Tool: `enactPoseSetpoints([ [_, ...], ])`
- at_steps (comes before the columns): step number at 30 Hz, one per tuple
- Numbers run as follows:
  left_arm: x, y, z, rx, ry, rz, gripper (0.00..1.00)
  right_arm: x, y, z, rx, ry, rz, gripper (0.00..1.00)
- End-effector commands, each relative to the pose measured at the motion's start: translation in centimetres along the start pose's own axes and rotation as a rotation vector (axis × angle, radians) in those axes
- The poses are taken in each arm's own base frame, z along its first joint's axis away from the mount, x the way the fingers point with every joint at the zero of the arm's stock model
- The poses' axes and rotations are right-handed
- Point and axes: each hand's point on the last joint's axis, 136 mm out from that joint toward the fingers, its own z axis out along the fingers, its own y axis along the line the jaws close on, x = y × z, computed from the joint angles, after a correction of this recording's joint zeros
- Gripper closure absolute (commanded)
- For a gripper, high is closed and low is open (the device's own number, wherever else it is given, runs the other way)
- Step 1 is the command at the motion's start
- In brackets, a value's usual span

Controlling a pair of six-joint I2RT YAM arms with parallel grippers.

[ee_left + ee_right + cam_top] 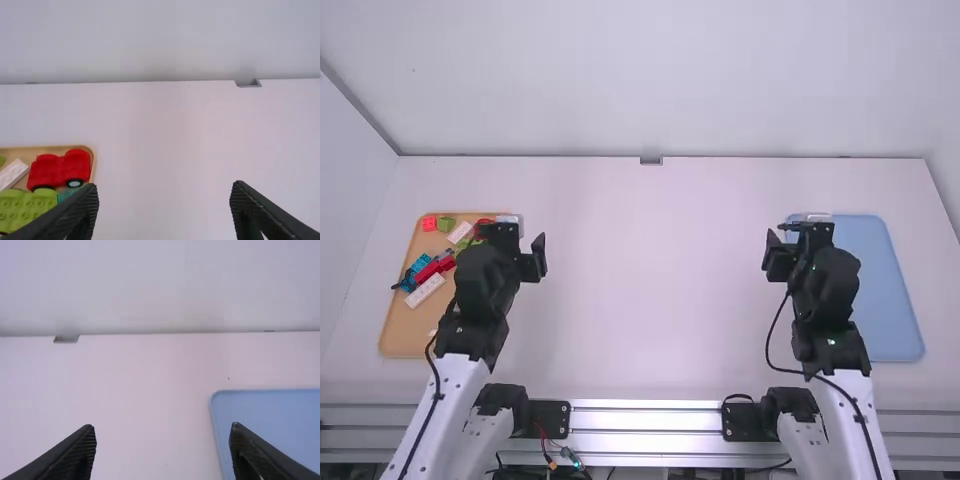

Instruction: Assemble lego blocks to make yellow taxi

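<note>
My left gripper [516,240] is over the right edge of the orange tray [402,335], partly covering its blocks; the left gripper [165,192] stands open with nothing between its fingers. Red [429,224], green [446,223], blue and white [425,291] blocks lie in that tray. In the left wrist view a red wheeled block [60,168] is near a green one [27,207] and a white one. My right gripper [788,245], above the left edge of the blue tray [890,300], is open and holds nothing; so appears the right gripper [163,432] in its wrist view.
The white table [650,290] lies between the two trays, with a wall along its far edge. A small grey bracket [651,160] sits at the middle of that edge. Cables hang beside both arms.
</note>
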Motion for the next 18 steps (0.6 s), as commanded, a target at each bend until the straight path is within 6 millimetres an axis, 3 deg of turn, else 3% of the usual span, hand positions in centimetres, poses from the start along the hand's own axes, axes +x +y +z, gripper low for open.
enactPoseSetpoints([
  [1,1.3,0.3,-0.6,-0.014,-0.005,0.006,0.36,0.5,0.0,-0.6,-0.001,-0.041,0.01,0.37],
  [4,2.7,0.3,-1.0,-0.014,-0.005,0.006,0.42,1.1,0.0,-1.0,0.0,-0.075,0.009,0.43],
  [18,11.5,0.3,-1.8,-0.014,-0.005,0.006,0.75,9.9,0.1,-1.8,0.0,-0.075,0.009,0.76],
])
